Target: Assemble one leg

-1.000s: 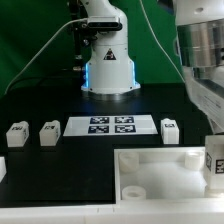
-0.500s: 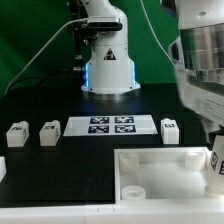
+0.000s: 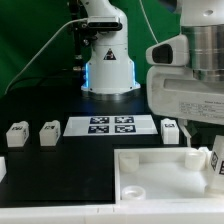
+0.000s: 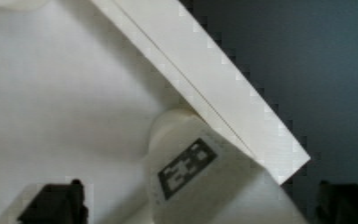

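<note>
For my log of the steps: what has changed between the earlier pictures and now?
The gripper turned almost in place. Nothing was visibly grasped or released; the gripper is open by the leg in the tray. The three other legs and marker board stayed.

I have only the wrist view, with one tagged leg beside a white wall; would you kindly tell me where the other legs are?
Observer: One leg and a second leg stand on the black table, to the exterior view's left of the marker board.
Operator: Is there any on its other side?
Observer: Yes, a third leg stands off the board's end on the exterior view's right.
Operator: And what is my white wall?
Observer: It is the rim of the large white tray-like piece; the leg in your view lies inside that piece.
</note>
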Tool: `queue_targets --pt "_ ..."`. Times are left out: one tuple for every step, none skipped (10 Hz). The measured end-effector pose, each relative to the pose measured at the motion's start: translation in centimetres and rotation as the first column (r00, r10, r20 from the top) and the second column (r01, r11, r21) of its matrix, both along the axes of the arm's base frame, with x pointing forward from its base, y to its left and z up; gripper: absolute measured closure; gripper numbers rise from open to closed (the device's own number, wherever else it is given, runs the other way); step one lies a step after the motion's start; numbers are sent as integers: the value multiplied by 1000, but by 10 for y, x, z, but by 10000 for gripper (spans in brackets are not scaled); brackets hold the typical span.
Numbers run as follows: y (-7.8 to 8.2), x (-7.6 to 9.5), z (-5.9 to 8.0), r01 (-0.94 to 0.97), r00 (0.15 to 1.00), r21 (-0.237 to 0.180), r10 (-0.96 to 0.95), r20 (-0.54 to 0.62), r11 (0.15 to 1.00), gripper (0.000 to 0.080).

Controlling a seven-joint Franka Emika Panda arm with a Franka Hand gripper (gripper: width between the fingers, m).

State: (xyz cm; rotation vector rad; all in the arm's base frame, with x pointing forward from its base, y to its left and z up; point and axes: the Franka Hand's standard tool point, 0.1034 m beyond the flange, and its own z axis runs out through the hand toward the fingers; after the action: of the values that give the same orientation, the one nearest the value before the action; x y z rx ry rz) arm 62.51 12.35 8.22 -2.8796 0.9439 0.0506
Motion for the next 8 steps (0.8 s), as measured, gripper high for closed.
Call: queue_targets --pt "-2 0 -1 -90 996 -3 90 10 996 150" --pt "-11 0 -4 -316 948 -22 317 28 948 150" --pt "-14 1 -5 -434 900 -44 435 35 900 150" --pt "-14 1 -5 -453 890 -45 455 37 890 150" --pt "-14 1 -5 -452 890 -45 454 37 891 251" --pt "-14 1 -5 -452 890 -45 454 37 891 387" --pt "-13 1 -5 -376 925 -39 378 32 926 387" --pt "-12 1 -5 -301 953 -37 302 25 953 508"
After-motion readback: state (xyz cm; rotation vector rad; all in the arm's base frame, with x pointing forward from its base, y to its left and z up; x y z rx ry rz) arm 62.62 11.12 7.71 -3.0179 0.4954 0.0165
